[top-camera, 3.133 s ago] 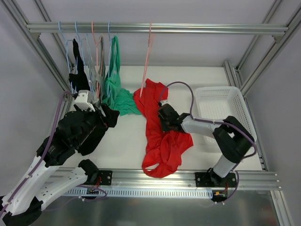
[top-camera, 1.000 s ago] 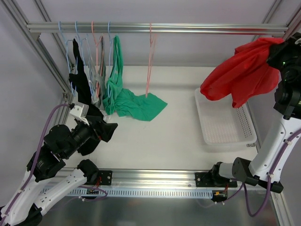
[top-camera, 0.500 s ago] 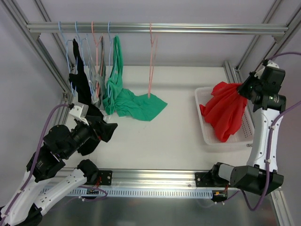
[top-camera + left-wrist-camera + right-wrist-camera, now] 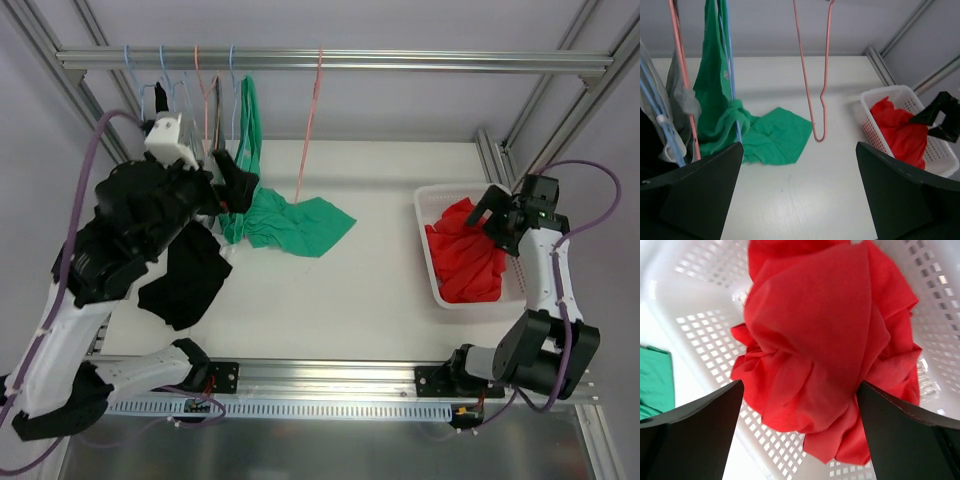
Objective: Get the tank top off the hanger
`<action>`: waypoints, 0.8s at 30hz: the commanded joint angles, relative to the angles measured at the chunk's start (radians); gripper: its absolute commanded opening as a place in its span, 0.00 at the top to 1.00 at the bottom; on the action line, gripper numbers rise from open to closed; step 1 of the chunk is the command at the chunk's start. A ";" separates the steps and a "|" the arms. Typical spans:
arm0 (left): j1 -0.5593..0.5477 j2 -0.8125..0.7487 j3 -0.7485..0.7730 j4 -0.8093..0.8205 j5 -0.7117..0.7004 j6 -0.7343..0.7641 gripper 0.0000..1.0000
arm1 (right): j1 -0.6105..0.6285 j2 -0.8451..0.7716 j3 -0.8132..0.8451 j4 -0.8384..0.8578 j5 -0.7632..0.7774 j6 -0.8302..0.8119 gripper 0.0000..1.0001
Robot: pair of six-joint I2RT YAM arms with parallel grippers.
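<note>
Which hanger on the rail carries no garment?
The lone pink hanger, hanging bare to the right of the others; the clustered hangers at the left hold clothing, including the green tank top.

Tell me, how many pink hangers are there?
2. One pink hanger hangs empty at the middle of the rail; the other is at the left among the clothes. More may hide there.

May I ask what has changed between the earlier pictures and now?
The right pincer carried the red tank top rightward into the white basket and let go; the left pincer rose toward the green top. That top and the pink hanger still hang.
</note>
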 commanded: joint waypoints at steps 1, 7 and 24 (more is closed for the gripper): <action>-0.002 0.158 0.152 -0.110 -0.056 0.034 0.01 | -0.005 -0.173 0.107 -0.003 0.067 0.014 0.00; 0.010 0.376 0.385 -0.182 -0.194 0.105 0.01 | -0.003 -0.460 0.130 0.002 -0.049 0.032 0.01; 0.302 0.706 0.520 -0.182 0.059 0.173 0.36 | 0.006 -0.657 -0.065 0.155 -0.487 0.140 0.01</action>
